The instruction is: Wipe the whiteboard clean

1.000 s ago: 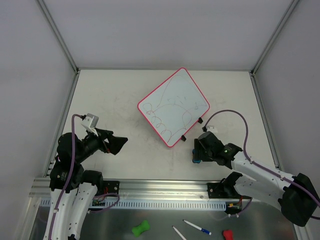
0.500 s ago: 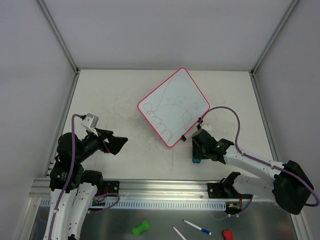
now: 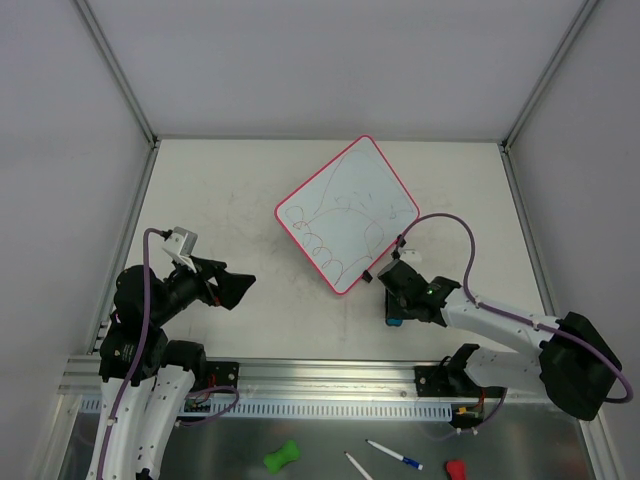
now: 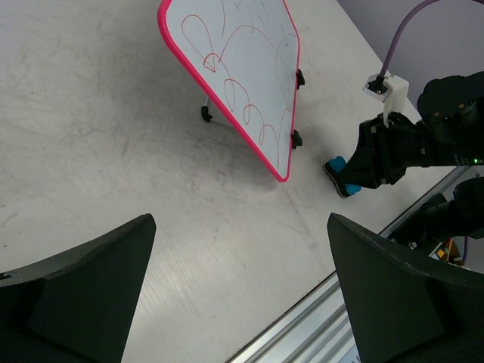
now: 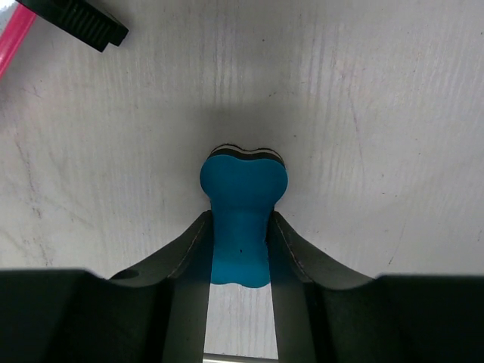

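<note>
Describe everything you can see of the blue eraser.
The eraser is a small bone-shaped block, blue and plastic-looking on top, with a thin white and black layer showing at its far end. It lies on the table, just off the whiteboard's near corner and apart from it. The right gripper straddles its narrow waist, its fingers against both sides.

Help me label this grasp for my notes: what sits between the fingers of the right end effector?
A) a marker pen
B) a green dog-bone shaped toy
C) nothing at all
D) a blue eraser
D: in the right wrist view the right end effector has both fingers against the narrow waist of the blue eraser.
</note>
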Controlling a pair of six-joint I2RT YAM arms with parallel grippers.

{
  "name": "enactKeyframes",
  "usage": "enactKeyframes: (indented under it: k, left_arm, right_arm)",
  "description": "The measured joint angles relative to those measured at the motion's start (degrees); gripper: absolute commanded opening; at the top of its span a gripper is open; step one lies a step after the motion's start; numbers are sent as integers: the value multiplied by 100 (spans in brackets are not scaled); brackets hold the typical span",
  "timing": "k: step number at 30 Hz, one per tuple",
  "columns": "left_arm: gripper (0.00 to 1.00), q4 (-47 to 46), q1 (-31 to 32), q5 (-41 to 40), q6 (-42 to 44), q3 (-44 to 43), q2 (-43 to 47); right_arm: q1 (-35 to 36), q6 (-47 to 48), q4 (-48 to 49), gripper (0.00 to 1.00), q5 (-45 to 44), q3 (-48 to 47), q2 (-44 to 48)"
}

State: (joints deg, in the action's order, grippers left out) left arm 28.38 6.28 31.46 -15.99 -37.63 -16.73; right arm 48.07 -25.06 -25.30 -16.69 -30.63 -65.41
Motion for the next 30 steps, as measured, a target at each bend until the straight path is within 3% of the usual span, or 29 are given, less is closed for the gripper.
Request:
enactKeyframes:
  k: [3, 5, 9, 14, 20, 30]
  left_arm:
    - [99, 0, 0, 0, -2, 0, 0]
    - [99, 0, 0, 0, 0, 0, 0]
    - [99, 0, 0, 0, -2, 0, 0]
    - [99, 0, 0, 0, -2, 0, -2]
    - [99, -7, -2, 0, 0, 0, -87]
    - [94, -149, -2, 0, -269, 13, -726]
  right_arm:
    - [9, -17, 0, 21, -42, -9, -7]
    - [9, -31, 2, 21, -68, -37, -26]
    - [11, 2, -4, 0, -81, -136, -33]
    - [17, 308, -61, 0, -57, -479, 116]
    - [74, 1147, 72, 0, 120, -1749, 42]
    - [94, 2435, 538, 0, 863, -4457, -1888]
